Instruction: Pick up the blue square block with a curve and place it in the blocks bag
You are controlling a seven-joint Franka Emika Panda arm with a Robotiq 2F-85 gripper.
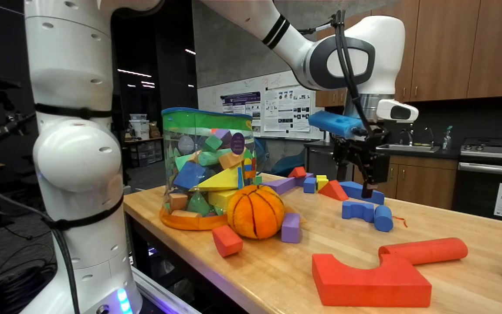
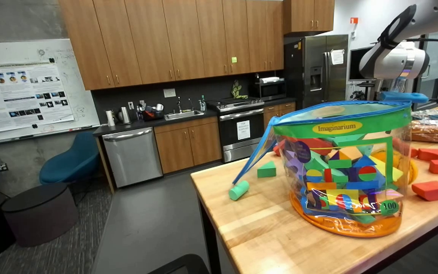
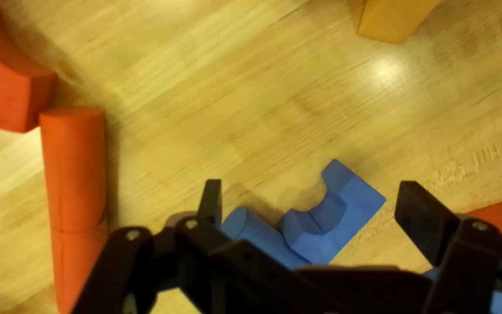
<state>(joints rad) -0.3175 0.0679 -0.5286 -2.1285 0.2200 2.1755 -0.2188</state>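
Note:
The blue square block with a curve [image 1: 358, 211] lies on the wooden table in an exterior view. It also shows in the wrist view [image 3: 342, 218], its curved cut facing up and left. My gripper [image 1: 354, 185] is above it, fingers pointing down. In the wrist view the gripper [image 3: 311, 185] is open and empty, with the block between and below the fingers, apart from both. The blocks bag [image 1: 207, 124], clear with green trim and full of coloured blocks, stands near the robot base. In an exterior view the bag [image 2: 337, 127] has an open-looking top and hides the gripper and blue block.
A blue cylinder [image 1: 383, 218] touches the block's side. A longer blue block [image 1: 361, 192] and red triangle [image 1: 334, 190] lie behind. An orange ball [image 1: 256, 212] and purple block [image 1: 290, 228] stand by the bag. A red arch [image 1: 371, 283] and red cylinder [image 1: 425, 251] lie in front.

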